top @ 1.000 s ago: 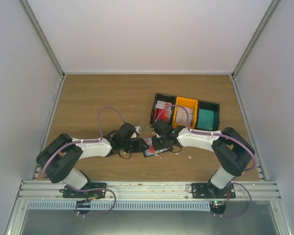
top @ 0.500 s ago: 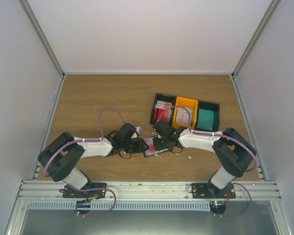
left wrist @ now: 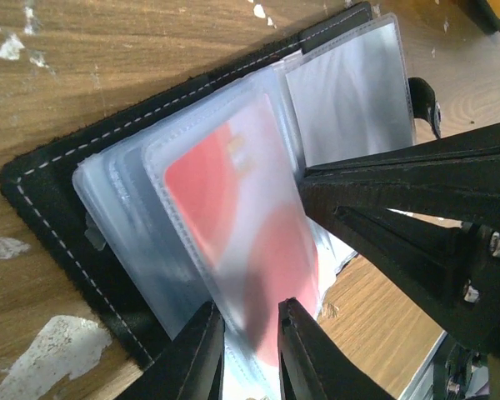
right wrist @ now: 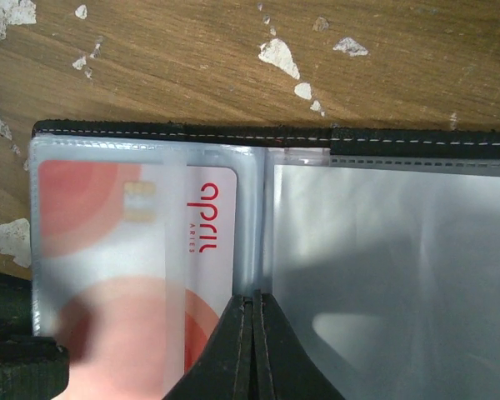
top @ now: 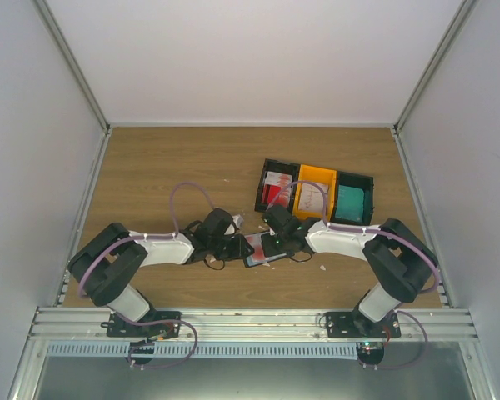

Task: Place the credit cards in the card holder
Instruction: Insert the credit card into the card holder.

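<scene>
The black card holder point(top: 261, 252) point(left wrist: 42, 208) point(right wrist: 233, 135) lies open on the table between both arms, its clear sleeves fanned out. A red-and-white credit card point(left wrist: 233, 208) point(right wrist: 208, 225) sits partly inside one left-hand sleeve. My left gripper point(left wrist: 250, 321) point(top: 238, 247) hovers at that sleeve's near edge, jaws narrowly apart, with sleeve and card showing in the gap. My right gripper point(right wrist: 252, 304) point(top: 272, 242) is shut, tips at the centre fold of the sleeves, next to the card's printed edge. More cards lie in the bins: red-and-white point(top: 275, 190), whitish point(top: 313, 196), teal point(top: 352, 200).
A row of bins stands behind the right arm: black point(top: 265, 190), yellow point(top: 315, 175), black point(top: 369, 200). White crumbs point(right wrist: 279, 57) dot the wood near the holder. The right arm's black fingers point(left wrist: 417, 217) fill the right of the left wrist view.
My right gripper's jaws have closed fully at the holder's centre fold. The left jaws have narrowed a little over the sleeve. Both arms stayed almost in place.
</scene>
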